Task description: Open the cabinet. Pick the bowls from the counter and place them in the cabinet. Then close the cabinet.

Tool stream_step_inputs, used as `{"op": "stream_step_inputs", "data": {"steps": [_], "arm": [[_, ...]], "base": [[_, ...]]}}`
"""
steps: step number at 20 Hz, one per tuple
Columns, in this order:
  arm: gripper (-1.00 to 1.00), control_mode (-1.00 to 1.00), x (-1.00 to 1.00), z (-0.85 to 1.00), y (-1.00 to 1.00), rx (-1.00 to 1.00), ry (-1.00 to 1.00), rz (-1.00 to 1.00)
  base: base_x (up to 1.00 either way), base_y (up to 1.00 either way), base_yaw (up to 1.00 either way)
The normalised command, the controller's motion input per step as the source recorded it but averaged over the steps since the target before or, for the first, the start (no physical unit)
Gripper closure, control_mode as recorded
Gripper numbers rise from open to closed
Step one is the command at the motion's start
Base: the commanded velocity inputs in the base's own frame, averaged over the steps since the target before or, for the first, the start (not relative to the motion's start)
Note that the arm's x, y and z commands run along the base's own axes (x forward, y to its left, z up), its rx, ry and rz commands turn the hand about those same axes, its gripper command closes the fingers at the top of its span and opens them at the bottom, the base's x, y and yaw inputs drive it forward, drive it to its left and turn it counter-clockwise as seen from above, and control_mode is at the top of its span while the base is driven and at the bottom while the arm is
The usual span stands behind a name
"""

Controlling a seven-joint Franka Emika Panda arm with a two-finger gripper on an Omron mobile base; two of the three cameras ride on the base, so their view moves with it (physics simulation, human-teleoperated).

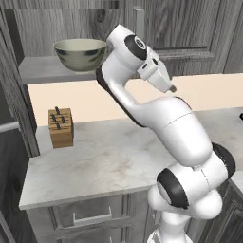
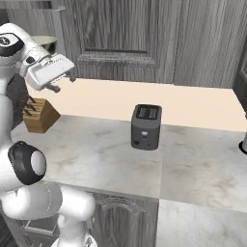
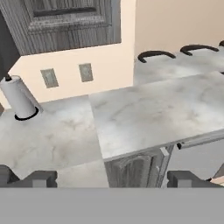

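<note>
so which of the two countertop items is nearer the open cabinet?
The knife block: tan wood, at the counter's end below the cabinet shelf holding a bowl. The dark toaster sits farther along.

A glossy white arm (image 1: 182, 137) is seen, built of rounded, bulging segments that are joined by dark, almost black rings at the joints. A round black cap with a thin pale ring is set into the side of the upper joint (image 1: 135, 46), and another black disc is shown on a lower joint (image 2: 26, 162). The hand (image 2: 48, 70) is formed as a flat, boxy white block. The gripper (image 3: 112, 178) is tipped with two small, dark grey, squared fingertips (image 3: 41, 177).
</note>
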Motion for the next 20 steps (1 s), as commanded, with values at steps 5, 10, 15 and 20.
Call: {"op": "stream_step_inputs", "data": {"steps": [5,10,15,20], "arm": [[-1.00,-1.00,-1.00,-1.00,-0.42,0.00,-0.54,0.14],[-1.00,-1.00,-1.00,0.09,-0.72,0.16,-0.33,0.32],[-1.00,-1.00,-1.00,0.54,-0.40,0.04,-0.03,0.25],[-1.00,-1.00,-0.83,0.70,-0.09,0.00,0.05,0.10]], "base": [[0.00,0.00,0.00],[0.00,0.00,0.00],[0.00,0.00,0.00],[0.00,0.00,0.00]]}}
